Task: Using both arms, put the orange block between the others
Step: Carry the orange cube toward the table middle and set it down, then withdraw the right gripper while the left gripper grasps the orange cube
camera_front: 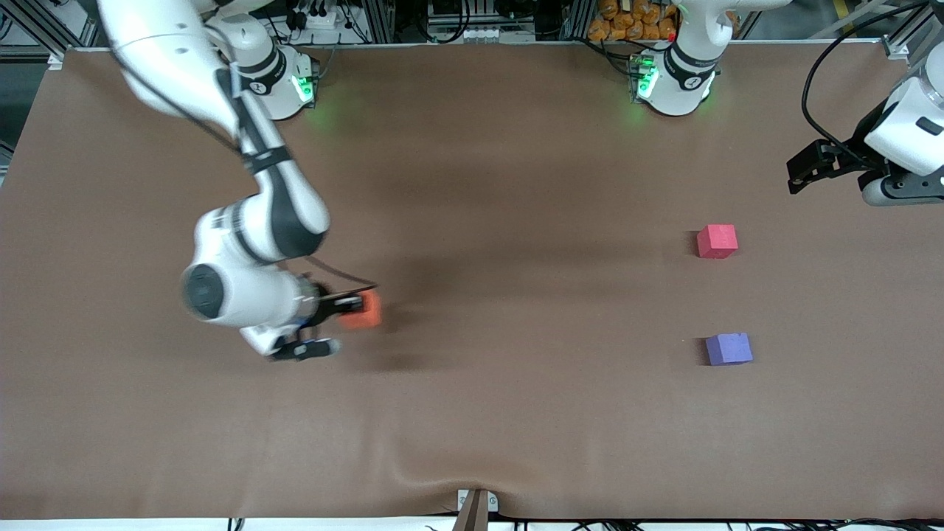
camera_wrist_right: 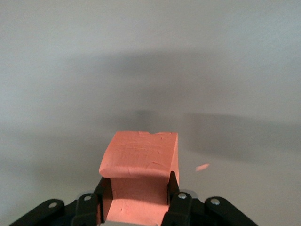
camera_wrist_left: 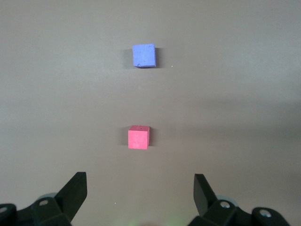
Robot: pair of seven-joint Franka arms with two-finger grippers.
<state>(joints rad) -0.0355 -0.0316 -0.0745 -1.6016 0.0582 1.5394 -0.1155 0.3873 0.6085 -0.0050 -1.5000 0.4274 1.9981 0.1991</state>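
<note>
While one claw [camera_front: 352,304] clamped, three cubes [camera_front: 717,241].

We record one table [camera_front: 472,413] covered edge to edge with a brown matte sheet, which puckers into a shallow fold at the middle of the edge nearest the front camera. On it, toward the left arm's end, we list a pinkish-red cube [camera_front: 717,241] and a purple-blue cube [camera_front: 729,349], well apart, the purple-blue one nearer the front camera. Toward the right arm's end we list an orange block [camera_front: 363,310]; it is held in the claw, clear of the sheet.
</note>
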